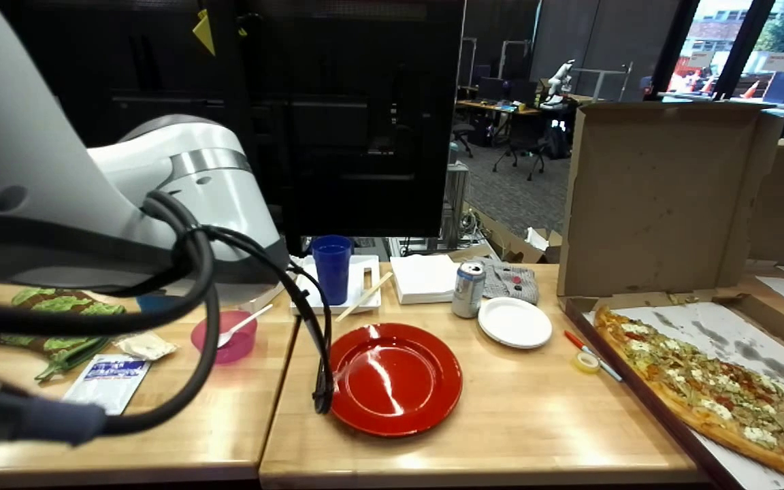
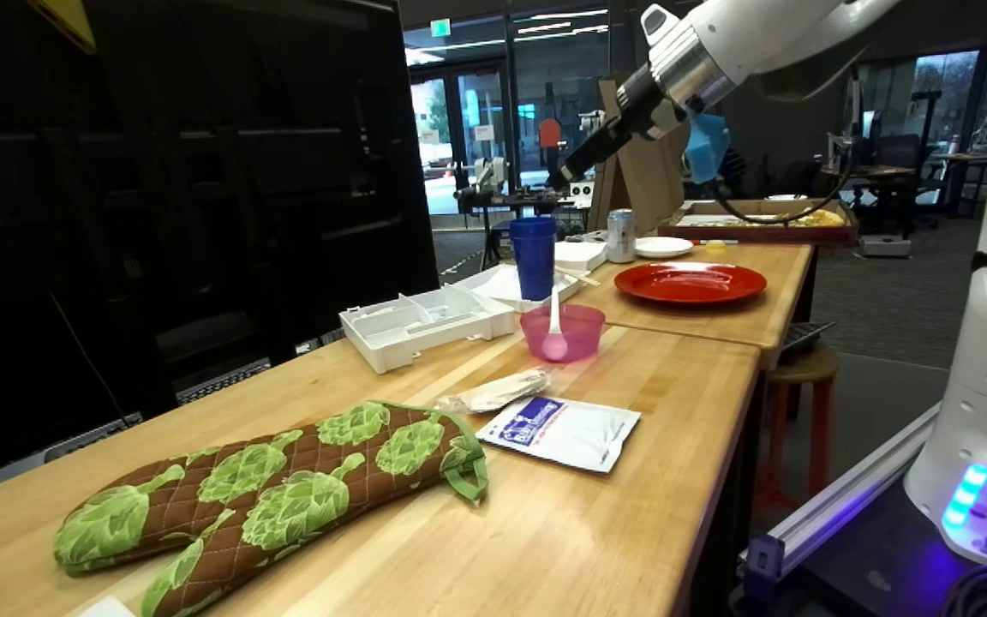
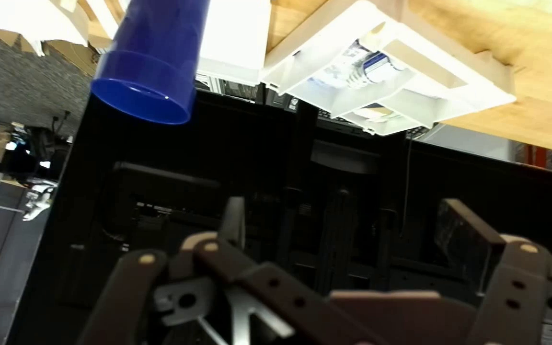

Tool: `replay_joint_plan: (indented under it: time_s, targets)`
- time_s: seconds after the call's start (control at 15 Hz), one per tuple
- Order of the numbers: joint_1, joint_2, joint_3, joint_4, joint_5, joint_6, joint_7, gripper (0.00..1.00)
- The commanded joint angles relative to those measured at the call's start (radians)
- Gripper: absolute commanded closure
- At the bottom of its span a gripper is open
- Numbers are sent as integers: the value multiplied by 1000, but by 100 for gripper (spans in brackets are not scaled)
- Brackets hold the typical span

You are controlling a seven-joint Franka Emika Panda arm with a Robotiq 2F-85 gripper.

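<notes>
Closest, the gripper (image 3: 345, 230) hangs, jaws spread wide, nothing between them! Next the blue cup (image 2: 534, 257), upright on the table (image 2: 673, 377) side below, then the white compartment box (image 2: 451, 338). Looks like pre-grasp positioning; reaching that cup calls for lowering and lining up.

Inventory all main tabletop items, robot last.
Mitt: 1, brown-green, beside packets
Packets: 2, whitish, beside mitt
Bowl: 1, pink, near packets
Spoon: 1, white, in bowl
Trays: 2, white, near bowl
Cup: 1, blue, in tray
Can: 1, silver, beside cloth
Cloth: 1, grey, beside can
Square stack: 1, white, beside can
Large plate: 1, red, near can
Small plate: 1, white, beside can
Pizza: 1, multicoloured, in box
Box: 1, brown, holding pizza
Arm: 1, white, above tables
Gripper: 1, dark, arm's end, open
</notes>
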Motion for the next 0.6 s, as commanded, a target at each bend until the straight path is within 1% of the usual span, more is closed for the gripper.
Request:
replay_joint_plan:
  time_s: [0.0, 0.07, 0.13, 0.2, 0.33, 0.4, 0.53]
  targets:
    - [-63, 74, -25, 54, 101, 22, -82, 0]
    - [-67, 88, -43, 60, 135, 23, -109, 0]
    - [-79, 105, -44, 72, 147, 23, -103, 0]
    - [-72, 123, -62, 89, 156, 35, -101, 0]
    - [-23, 166, -115, 139, 177, 88, -94, 0]
    - [-58, 114, -77, 80, 163, 36, -105, 0]
    - [-40, 146, -101, 115, 171, 65, -104, 0]
